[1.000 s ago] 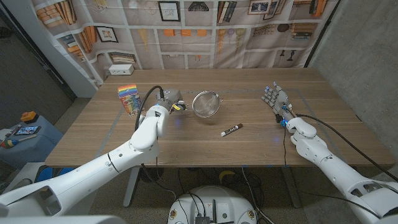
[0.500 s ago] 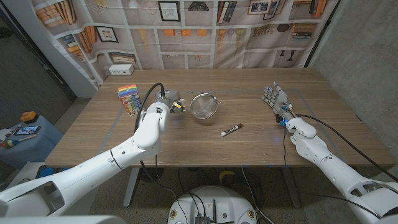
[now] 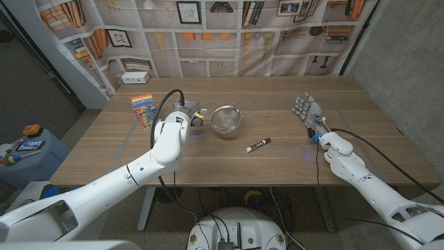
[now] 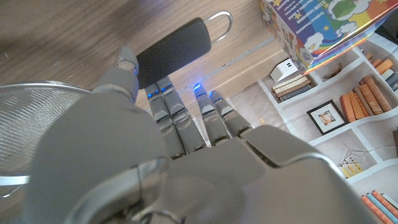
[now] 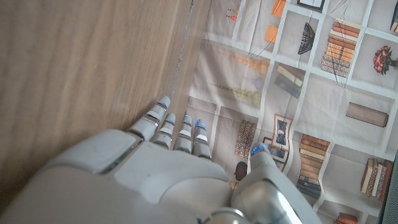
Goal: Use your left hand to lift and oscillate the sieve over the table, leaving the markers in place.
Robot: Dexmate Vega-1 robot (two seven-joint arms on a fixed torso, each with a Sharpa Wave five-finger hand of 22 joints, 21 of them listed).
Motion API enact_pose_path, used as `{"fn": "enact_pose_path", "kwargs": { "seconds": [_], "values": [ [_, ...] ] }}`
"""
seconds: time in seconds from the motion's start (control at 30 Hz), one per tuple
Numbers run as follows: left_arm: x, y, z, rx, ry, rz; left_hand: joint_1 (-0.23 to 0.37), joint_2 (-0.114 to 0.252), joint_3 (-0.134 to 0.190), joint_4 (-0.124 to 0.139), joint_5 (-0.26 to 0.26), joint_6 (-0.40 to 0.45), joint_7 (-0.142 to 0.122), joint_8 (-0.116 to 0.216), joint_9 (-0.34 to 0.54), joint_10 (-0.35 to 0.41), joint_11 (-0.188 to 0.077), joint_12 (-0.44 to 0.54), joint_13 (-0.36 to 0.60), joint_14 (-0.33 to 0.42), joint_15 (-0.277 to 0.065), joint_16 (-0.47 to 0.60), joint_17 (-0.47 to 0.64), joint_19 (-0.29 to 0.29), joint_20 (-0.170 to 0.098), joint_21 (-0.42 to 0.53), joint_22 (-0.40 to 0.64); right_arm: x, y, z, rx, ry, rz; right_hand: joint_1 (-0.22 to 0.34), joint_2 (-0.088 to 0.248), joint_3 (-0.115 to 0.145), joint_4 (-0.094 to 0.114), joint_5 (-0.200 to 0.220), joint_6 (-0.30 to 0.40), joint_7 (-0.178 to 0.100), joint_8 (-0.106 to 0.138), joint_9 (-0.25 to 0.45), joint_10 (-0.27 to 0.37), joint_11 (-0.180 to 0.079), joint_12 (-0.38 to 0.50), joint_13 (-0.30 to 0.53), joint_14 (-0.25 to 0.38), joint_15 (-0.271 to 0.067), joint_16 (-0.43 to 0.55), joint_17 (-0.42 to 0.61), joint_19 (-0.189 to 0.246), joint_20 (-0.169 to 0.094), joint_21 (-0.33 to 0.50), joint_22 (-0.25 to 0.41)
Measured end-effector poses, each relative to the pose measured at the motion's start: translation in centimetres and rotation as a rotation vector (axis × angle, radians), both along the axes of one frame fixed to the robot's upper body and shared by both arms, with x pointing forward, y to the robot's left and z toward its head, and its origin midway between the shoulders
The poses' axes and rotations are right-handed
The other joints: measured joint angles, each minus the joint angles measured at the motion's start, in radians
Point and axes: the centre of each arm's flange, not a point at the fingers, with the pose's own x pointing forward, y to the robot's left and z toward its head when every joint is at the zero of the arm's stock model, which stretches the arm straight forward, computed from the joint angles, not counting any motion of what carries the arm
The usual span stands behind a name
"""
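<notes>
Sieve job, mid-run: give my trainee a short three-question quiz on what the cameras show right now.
1. True or false: the sieve lies on the table's right half, beside the right hand.
2. What does the left hand grip: A) the sieve's black handle, B) the black marker, C) the rainbow box?
3. Fill in: the black marker lies between the sieve and the ____ hand.

Key: 1 false; 2 A; 3 right.

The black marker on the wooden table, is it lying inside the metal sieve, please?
No, the black marker lies on the bare wooden table, apart from the metal sieve.
</notes>
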Motion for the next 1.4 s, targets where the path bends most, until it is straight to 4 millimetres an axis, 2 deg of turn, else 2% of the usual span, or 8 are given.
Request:
{"fn": "enact_pose_path", "kwargs": {
  "seconds": [1.4],
  "values": [
    [-1.7, 0.5, -0.5, -0.08, -0.33, -0.118, 0.0, 0.0, -0.004, 0.004, -0.001, 0.001, -0.001, 0.002, 0.0, 0.0, 0.0, -0.004, 0.0, 0.007, 0.0, 0.005, 0.0, 0.004, 0.004, 0.0, 0.0, -0.4, 0.1, -0.3, -0.007, 0.003, -0.008, 0.0, 0.0, 0.0, 0.0, 0.0, 0.004, -0.004, 0.0, 0.0, 0.0, 0.0, 0.0, 0.0, 0.0, 0.0, 0.0, 0.0, 0.0, 0.0, 0.0, 0.0]
  ]
}}
